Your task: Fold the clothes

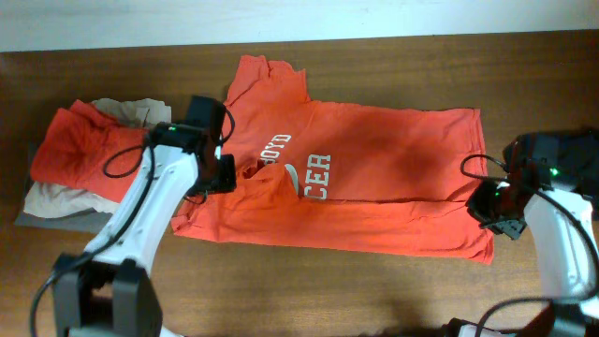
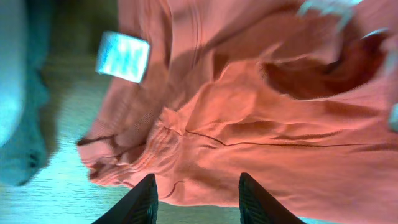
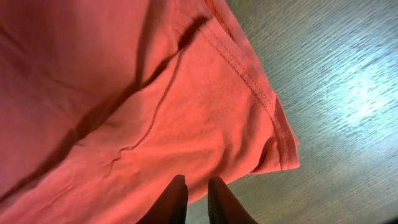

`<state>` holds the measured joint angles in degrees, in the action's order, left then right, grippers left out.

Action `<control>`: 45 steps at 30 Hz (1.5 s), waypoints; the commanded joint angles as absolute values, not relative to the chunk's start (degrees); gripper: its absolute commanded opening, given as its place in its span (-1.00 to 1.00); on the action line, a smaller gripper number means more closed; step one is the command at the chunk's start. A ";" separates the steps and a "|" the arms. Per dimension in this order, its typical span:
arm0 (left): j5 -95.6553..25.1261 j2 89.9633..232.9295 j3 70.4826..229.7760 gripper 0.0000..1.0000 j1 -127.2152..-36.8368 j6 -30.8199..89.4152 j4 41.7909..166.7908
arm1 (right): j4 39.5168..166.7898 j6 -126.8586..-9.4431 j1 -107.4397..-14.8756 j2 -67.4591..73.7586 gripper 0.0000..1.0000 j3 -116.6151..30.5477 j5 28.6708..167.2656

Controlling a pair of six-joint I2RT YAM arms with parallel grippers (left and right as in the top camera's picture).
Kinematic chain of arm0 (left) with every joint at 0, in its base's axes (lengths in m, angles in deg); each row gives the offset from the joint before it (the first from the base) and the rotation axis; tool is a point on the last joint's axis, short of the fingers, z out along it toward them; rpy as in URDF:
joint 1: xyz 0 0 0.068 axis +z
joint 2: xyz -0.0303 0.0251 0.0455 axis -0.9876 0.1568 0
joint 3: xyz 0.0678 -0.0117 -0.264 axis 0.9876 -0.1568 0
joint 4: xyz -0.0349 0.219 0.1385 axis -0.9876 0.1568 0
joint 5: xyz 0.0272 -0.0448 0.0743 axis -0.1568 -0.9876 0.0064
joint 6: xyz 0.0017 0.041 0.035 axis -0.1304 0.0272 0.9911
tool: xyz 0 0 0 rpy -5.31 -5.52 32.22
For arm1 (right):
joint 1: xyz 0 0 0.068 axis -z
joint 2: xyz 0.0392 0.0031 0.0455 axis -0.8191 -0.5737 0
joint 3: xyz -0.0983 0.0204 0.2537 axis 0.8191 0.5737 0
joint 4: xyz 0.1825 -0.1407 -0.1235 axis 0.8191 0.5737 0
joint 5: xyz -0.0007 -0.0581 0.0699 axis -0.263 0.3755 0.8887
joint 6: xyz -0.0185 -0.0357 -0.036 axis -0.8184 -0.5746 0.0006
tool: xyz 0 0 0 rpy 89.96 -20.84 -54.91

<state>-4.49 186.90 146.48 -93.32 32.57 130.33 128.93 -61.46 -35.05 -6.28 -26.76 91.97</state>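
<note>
The clothes are chiefly an orange-red T-shirt (image 1: pixel 393 150) lying flat across the middle of the table, with white lettering (image 1: pixel 314 170) showing beside a fold. My left gripper (image 1: pixel 223 176) hovers at the shirt's left side near the collar. In the left wrist view its jaws (image 2: pixel 198 186) stand open over the shirt's rumpled edge (image 2: pixel 267 124), with the white neck label (image 2: pixel 122 56) beyond. My right gripper (image 1: pixel 494 211) is at the shirt's lower right corner. Its fingers (image 3: pixel 197 186) are slightly apart, with nothing pinched, above the hemmed corner (image 3: pixel 124 93).
A pile of other garments sits at the far left: an orange one (image 1: pixel 75 140) on top of beige cloth (image 1: pixel 56 197), on a dark grey mat (image 1: pixel 23 217). Bare wooden table (image 1: pixel 374 290) lies in front of the shirt. A pale wall runs along the back.
</note>
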 commanded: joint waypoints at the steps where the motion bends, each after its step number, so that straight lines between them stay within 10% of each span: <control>1: -3.05 182.61 148.10 -0.16 -92.90 34.82 130.57 | 129.57 -61.66 -34.66 -3.35 -0.64 -28.01 92.32; 9: 0.45 175.16 148.32 -0.02 -92.90 38.14 128.28 | 130.33 -61.68 -34.66 -2.28 -0.63 -28.01 92.32; 14: 0.45 173.68 148.32 0.50 -92.90 41.18 120.41 | 127.58 -65.55 -34.66 -2.28 -0.41 -28.01 96.73; 26: -17.19 188.12 159.40 0.52 -88.57 53.48 110.82 | 122.77 -77.53 -34.70 -2.35 0.24 -31.11 116.14; 45: -26.39 236.23 193.69 0.54 -85.69 57.61 94.88 | 127.43 -78.88 -34.72 -2.35 0.26 -31.94 111.90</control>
